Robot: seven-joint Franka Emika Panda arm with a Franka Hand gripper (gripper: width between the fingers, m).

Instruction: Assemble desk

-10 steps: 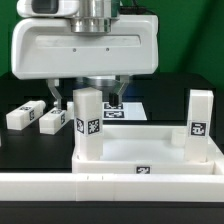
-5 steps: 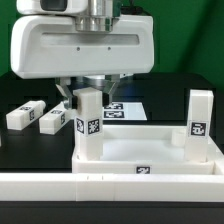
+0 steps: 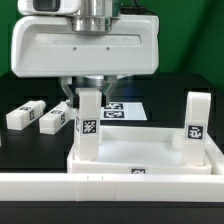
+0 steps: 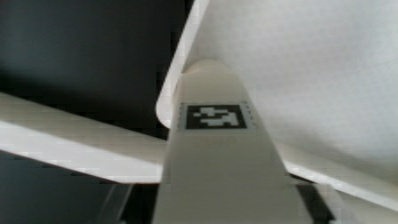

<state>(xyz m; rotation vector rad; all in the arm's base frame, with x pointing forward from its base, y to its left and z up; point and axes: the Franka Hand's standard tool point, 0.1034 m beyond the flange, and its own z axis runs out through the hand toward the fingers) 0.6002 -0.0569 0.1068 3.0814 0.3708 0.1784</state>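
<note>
item 1, gripper (image 3: 88,96): your jaws stood wide a second ago and have now narrowed onto the near leg (image 3: 89,128), fingers (image 3: 70,97) against both its sides. item 2, desk panel (image 3: 150,150): low in the exterior view, slightly shifted from its earlier place. item 3, near leg: upright in the panel's corner on the exterior view's left, its tag (image 4: 215,117) centred in the wrist view. item 4, far leg (image 3: 197,122): upright at the opposite corner. item 5, two loose legs (image 3: 25,114): lying on the table (image 3: 18,150), unmoved.

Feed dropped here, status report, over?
Tool straddles upright leg on desk panel, grip unconfirmed. Second leg upright. Loose legs aside, nothing blocking.
</note>
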